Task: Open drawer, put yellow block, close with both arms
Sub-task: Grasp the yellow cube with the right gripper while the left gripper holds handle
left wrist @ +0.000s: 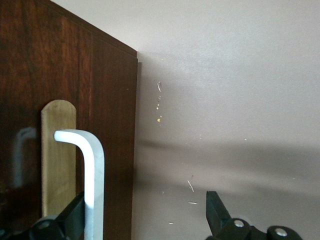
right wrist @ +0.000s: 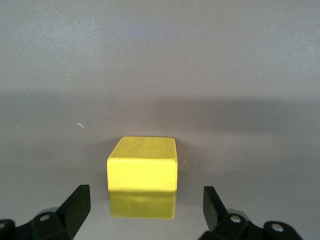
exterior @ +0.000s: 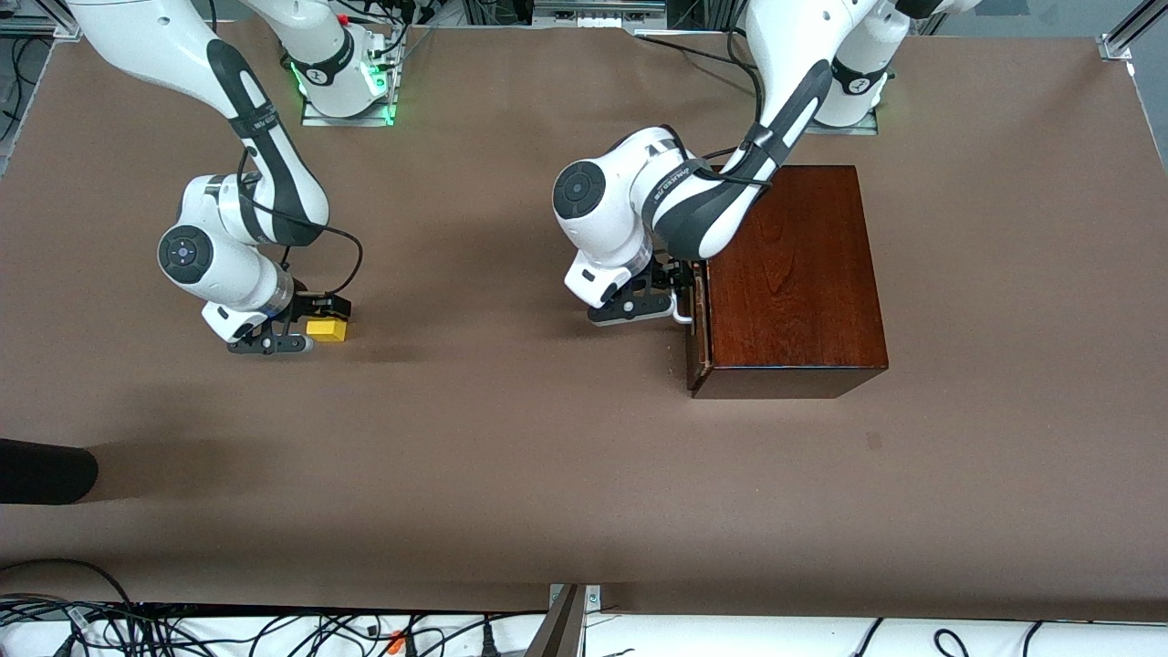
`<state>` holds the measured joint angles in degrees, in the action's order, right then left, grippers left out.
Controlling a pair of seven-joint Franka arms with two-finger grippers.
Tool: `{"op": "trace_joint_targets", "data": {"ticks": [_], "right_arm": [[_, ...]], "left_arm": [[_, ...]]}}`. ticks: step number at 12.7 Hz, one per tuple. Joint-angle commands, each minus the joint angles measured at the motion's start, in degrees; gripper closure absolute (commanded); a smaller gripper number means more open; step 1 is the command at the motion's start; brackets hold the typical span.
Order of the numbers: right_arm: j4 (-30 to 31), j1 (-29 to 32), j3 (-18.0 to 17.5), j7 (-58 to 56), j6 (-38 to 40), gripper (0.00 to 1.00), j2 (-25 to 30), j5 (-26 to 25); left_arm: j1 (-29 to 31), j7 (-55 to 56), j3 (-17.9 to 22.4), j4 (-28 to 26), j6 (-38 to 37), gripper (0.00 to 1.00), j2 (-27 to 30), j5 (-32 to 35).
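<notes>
The yellow block [exterior: 327, 328] lies on the table toward the right arm's end. My right gripper [exterior: 313, 325] is low around it and open. In the right wrist view the block [right wrist: 142, 170] sits between the two black fingertips [right wrist: 76, 205] with a gap on each side. The drawer [exterior: 700, 319] of the dark wooden box [exterior: 794, 274] looks shut. My left gripper [exterior: 669, 294] is open at the drawer front. The white bar handle [left wrist: 93, 175] stands between its fingers [left wrist: 217, 212], close to one of them.
The brown table top [exterior: 511, 456] spreads around both arms. A dark object [exterior: 46, 470] pokes in at the table edge toward the right arm's end, nearer the front camera. Cables [exterior: 182, 630] lie along the nearest edge.
</notes>
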<state>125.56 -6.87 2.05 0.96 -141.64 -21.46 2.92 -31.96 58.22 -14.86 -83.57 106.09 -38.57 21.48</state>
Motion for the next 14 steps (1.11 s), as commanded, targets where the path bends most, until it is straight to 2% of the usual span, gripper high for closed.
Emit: {"op": "trace_joint_targets", "data": {"ticks": [1,3,6,10,11,14], "right_arm": [[0.74,0.10,-0.21,0.35,-1.80,0.03,-0.16,1.04],[0.57,0.10,-0.21,0.35,-1.80,0.14,-0.51,1.04],[0.48,0.10,-0.21,0.09,-2.77,0.25,-1.12,1.04],[-1.18,0.10,-0.12,-1.14,-1.72,0.62,0.10,0.95],[-2.58,0.10,-0.12,-1.57,0.90,0.69,0.98,0.86],[-9.61,0.10,-0.12,-1.32,11.62,0.71,1.42,0.86]], "left_arm": [[-0.82,1.20,-0.44,0.69,3.94,0.00,-0.46,-4.86],[-0.82,1.20,-0.44,0.78,6.39,0.00,-0.46,-6.71],[-1.00,1.20,-0.52,0.95,8.77,0.00,-0.98,-8.21],[-2.31,1.20,-0.61,1.83,11.76,0.00,-1.77,-10.14],[-2.32,1.28,-0.61,2.09,11.94,0.00,-2.04,-10.32],[-3.45,1.46,-0.61,3.15,12.47,0.00,-2.30,-12.68]]}}
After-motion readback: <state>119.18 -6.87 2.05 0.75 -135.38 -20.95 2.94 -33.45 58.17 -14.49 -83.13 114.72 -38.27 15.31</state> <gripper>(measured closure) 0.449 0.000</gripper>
